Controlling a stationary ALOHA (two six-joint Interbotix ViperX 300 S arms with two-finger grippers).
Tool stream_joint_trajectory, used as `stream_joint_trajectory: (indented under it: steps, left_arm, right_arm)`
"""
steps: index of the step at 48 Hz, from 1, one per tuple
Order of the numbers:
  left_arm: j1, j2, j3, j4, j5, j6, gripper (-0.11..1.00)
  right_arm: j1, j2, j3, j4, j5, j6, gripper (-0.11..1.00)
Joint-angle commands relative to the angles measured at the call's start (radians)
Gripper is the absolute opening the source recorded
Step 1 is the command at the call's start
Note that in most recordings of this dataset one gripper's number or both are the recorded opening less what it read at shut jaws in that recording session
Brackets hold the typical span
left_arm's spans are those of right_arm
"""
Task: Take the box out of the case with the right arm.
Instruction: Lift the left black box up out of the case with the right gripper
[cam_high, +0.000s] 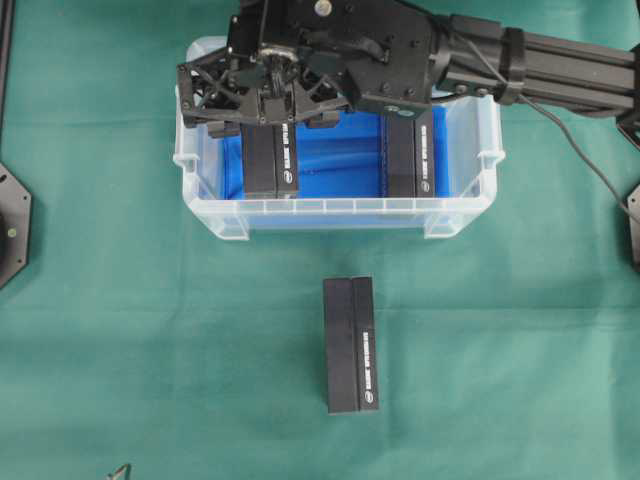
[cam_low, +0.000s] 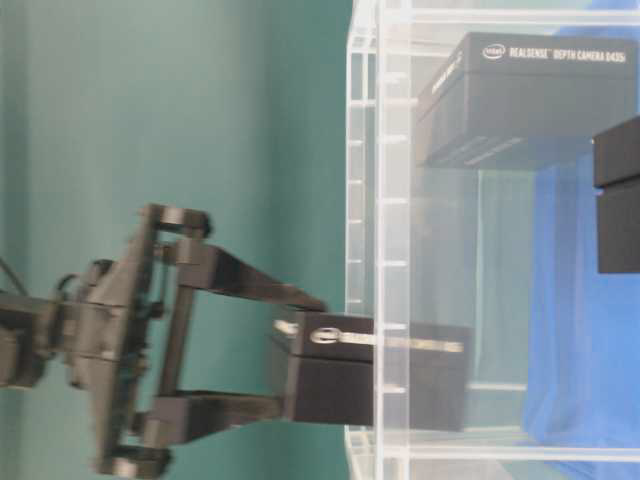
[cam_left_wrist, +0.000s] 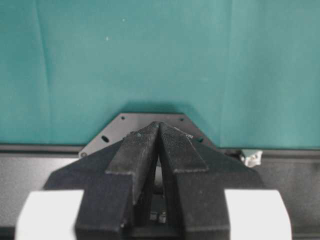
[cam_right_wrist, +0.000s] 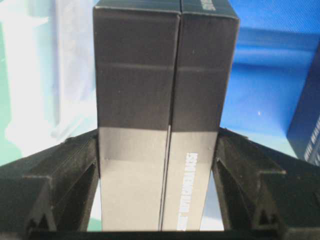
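Note:
The case (cam_high: 330, 208) is a clear tub with a blue bottom, at the back middle of the green table. My right gripper (cam_high: 270, 118) reaches into its left half and is shut on a black box (cam_high: 268, 160). In the right wrist view the box (cam_right_wrist: 160, 100) fills the gap between both fingers (cam_right_wrist: 65, 170). The table-level view shows the gripper (cam_low: 305, 355) gripping the box (cam_low: 400, 370), which pokes partly past the case rim (cam_low: 362, 250). The left gripper (cam_left_wrist: 159, 125) is shut and holds nothing.
A second black box (cam_high: 408, 155) stands in the right half of the case. A third one (cam_high: 351, 345) lies on the green cloth in front of the case. The right arm (cam_high: 540, 60) stretches in from the upper right.

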Motion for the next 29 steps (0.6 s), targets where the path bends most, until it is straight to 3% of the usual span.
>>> stream_joint_trajectory:
  steps: [1, 17, 29]
  left_arm:
    - [-0.002, 0.003, -0.021, -0.002, -0.005, 0.000, 0.00]
    - [-0.002, 0.002, -0.021, -0.002, -0.005, 0.000, 0.00]
    - [-0.002, 0.002, -0.021, -0.002, -0.005, -0.002, 0.00]
  right_arm:
    - [0.009, -0.035, -0.080, -0.011, 0.040, 0.000, 0.68]
    - [0.020, -0.035, -0.218, -0.046, 0.132, 0.000, 0.68]
    - [0.021, -0.035, -0.238, -0.048, 0.143, 0.000, 0.68]
